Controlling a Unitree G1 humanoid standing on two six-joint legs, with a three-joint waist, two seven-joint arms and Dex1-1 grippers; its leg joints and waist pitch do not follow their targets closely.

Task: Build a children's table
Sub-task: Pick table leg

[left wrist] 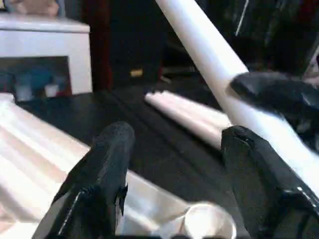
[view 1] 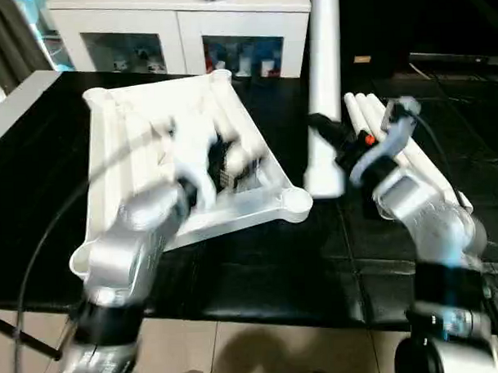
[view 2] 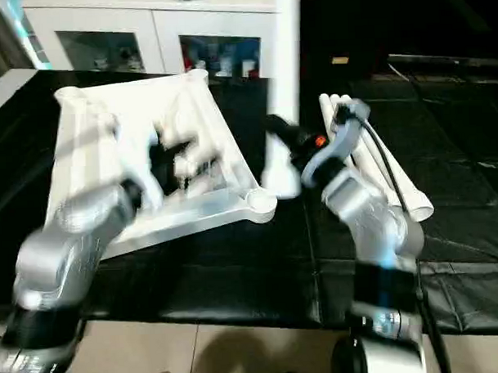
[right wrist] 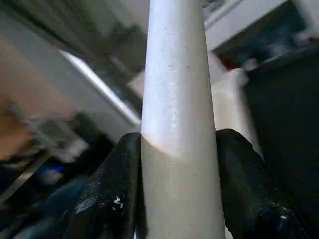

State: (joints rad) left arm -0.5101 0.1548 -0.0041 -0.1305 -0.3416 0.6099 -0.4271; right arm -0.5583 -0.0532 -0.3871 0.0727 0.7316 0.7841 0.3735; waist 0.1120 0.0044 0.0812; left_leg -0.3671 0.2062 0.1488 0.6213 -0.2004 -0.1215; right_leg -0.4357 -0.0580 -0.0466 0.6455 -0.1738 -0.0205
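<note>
1. The tabletop (view 1: 149,141) lies ribbed side up on the black work surface (view 1: 260,276) — no leg yet stands in a socket.
2. One leg (view 1: 323,94) is held upright just beside its near right corner socket (view 1: 296,199); spare legs (view 1: 395,140) lie near the surface's right edge.
3. The right gripper (right wrist: 179,199) clamps that leg.
4. The left gripper (left wrist: 174,164) hovers over the tabletop — fingers apart, empty.
</note>
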